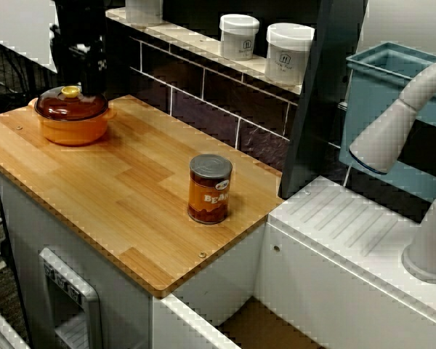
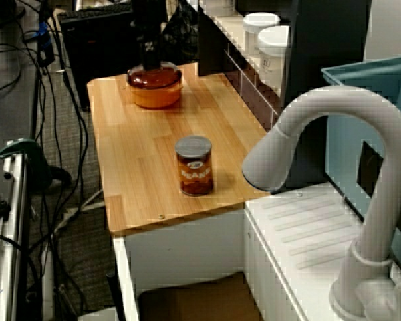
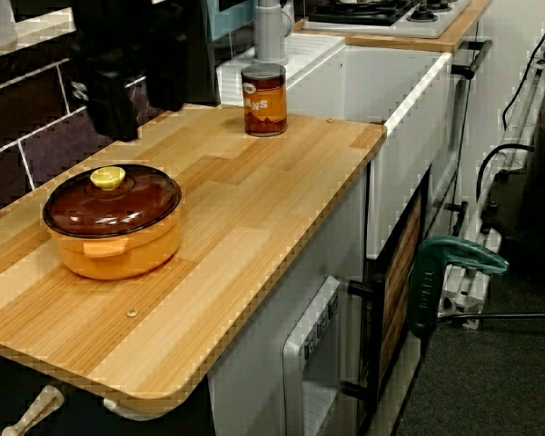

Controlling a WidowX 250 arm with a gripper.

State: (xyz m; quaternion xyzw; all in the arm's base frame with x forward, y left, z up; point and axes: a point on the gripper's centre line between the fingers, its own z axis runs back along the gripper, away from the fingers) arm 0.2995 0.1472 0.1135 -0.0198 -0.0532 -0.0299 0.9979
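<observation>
In the view from the pot's end, the orange pot (image 3: pixel 113 241) with its brown glass lid (image 3: pixel 112 202) (a yellow knob (image 3: pixel 108 177) on top) sat nearest, toward the wall-side edge of the wooden counter (image 3: pixel 254 218). The black gripper (image 3: pixel 118 113) hung just above the lid with nothing visibly in its grasp, its jaws too dark to tell whether parted or closed. Farther off, the can of beans (image 3: pixel 264 100) stood upright near the counter's far edge, well apart from the pot, with the grey tap (image 3: pixel 271 27) beyond.
</observation>
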